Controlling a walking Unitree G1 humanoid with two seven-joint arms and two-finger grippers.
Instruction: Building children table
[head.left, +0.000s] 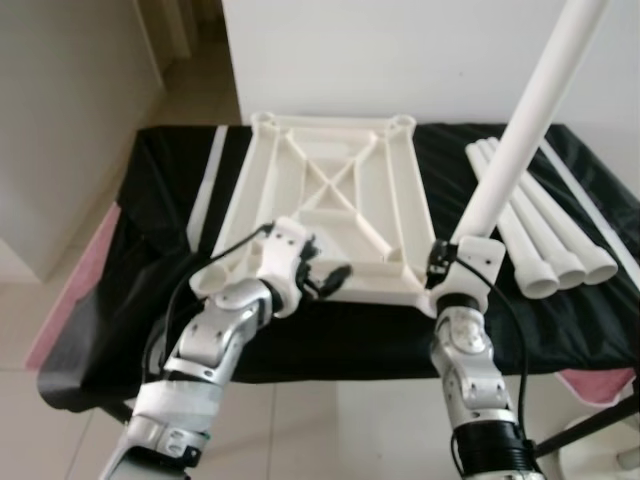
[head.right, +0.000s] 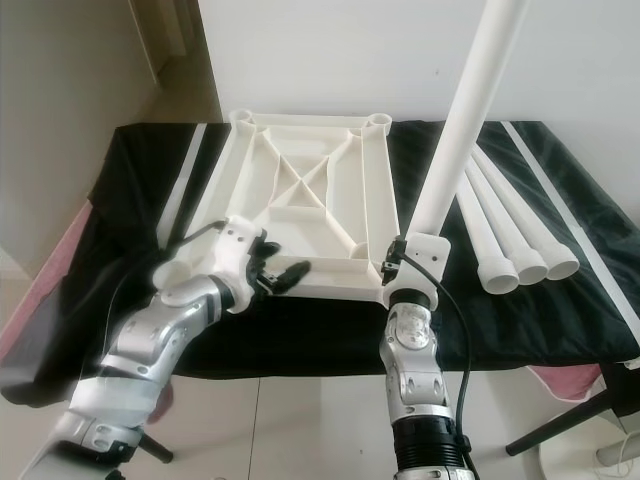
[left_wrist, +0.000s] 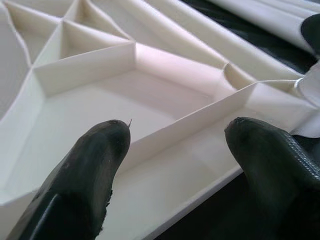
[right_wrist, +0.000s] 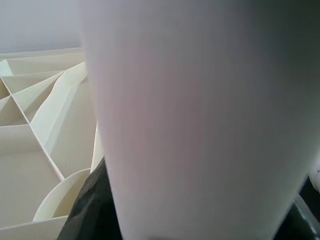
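While the right gripper (head.left: 452, 262) is clamped on the lower end of one white leg (head.left: 524, 129), that leg stands nearly upright, rising up and away from the wrist, with its foot at the near right corner of the top (head.left: 330, 200). The top lies upside down on a black-covered bench (head.left: 120, 270), its ribbed underside facing up.

Just to the left, the left gripper (head.left: 325, 276) hovers at the top's near edge with its fingers (left_wrist: 95, 165) spread apart, one over the ribbed panel, the other off the rim, gripping nothing.

Both parts look like hollow moulded plastic: light, stiff and smooth. The leg is probably slippery and, being long, likely to swing if held low, so a firm grip near the socket end seems sensible. The top seems best steadied by its rim or a rib.

Count: one top with four corner sockets; four legs in all, one held and three spares (head.left: 545, 240) lying side by side, beyond and to the right of the right gripper.
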